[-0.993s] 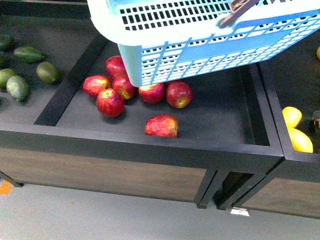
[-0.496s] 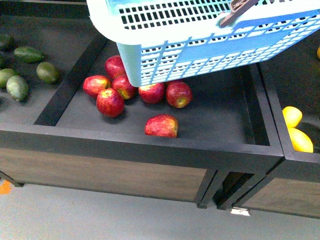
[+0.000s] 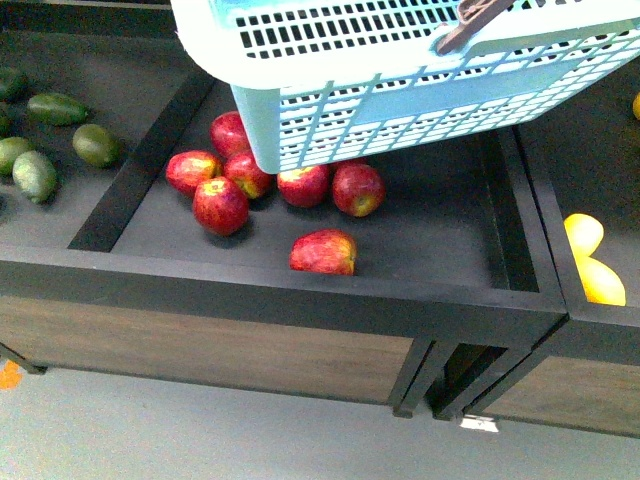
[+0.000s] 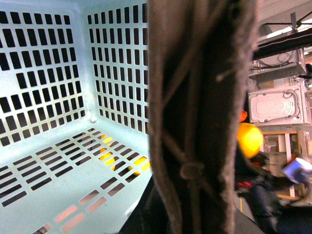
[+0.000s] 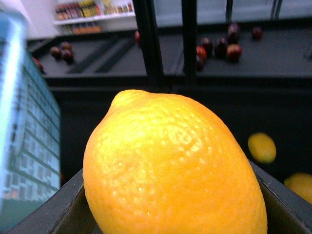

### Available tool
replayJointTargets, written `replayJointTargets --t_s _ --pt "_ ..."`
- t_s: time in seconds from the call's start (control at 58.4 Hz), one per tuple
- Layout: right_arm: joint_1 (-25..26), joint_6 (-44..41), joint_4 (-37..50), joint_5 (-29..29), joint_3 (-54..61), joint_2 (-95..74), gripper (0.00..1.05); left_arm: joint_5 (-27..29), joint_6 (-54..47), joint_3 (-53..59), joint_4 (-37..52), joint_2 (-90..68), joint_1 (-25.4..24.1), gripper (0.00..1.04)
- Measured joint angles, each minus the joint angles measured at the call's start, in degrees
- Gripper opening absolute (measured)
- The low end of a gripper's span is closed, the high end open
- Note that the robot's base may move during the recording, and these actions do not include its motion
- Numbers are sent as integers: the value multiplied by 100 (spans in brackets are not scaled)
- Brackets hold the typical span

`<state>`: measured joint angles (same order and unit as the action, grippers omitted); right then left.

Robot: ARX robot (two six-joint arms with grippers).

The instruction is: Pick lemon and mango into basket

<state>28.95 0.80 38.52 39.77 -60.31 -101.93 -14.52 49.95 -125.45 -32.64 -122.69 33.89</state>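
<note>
The light aqua slotted plastic basket [image 3: 400,110] hangs tilted over the black table [image 3: 300,290], its visible floor holding 0 fruit. The right hand [image 5: 170,209] looks clamped on the plump yellow lemon [image 5: 170,156], just beside the basket's wall; the left hand's grip I cannot tell. Both drops are left to do; no mango is identifiable. The lemon must clear the basket's rim, which is open above.

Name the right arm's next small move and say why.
Probably carry the lemon toward and over the basket rim. It fills the right wrist view, seemingly gripped, the basket's wall is beside it, and the visible basket floor is bare.
</note>
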Motion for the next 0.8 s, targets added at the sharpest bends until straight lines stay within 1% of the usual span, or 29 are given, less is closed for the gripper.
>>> replayJointTargets --t_s 0.086,0.171,0.325,0.377,0.496,0.565,0.616,0.668,0.805 --pt "-192 -50 -72 -66 44 457 72 13 -2 0 0 0 0 5" --pt "-507 -111 -146 -170 46 662 72 0 0 0 0 0 2 5" --pt "-1290 -308 -291 -426 -20 590 72 -11 0 0 0 0 2 5" --pt "-1587 -413 -352 -610 -138 461 72 -9 0 0 0 0 0 5" --pt "-2103 -472 -459 -962 -455 205 72 -7 -2 0 0 0 0 5" --pt "-2402 -669 -485 -1268 -590 85 72 -2 0 0 0 0 0 5" --pt "-2623 -940 -527 -1606 -664 -4 72 4 -2 0 0 0 0 5" --pt "-2745 -1121 -570 -1753 -671 -59 72 2 0 0 0 0 0 5" --pt "-2944 -1377 -678 -1812 -651 -179 73 -7 0 0 0 0 0 5"
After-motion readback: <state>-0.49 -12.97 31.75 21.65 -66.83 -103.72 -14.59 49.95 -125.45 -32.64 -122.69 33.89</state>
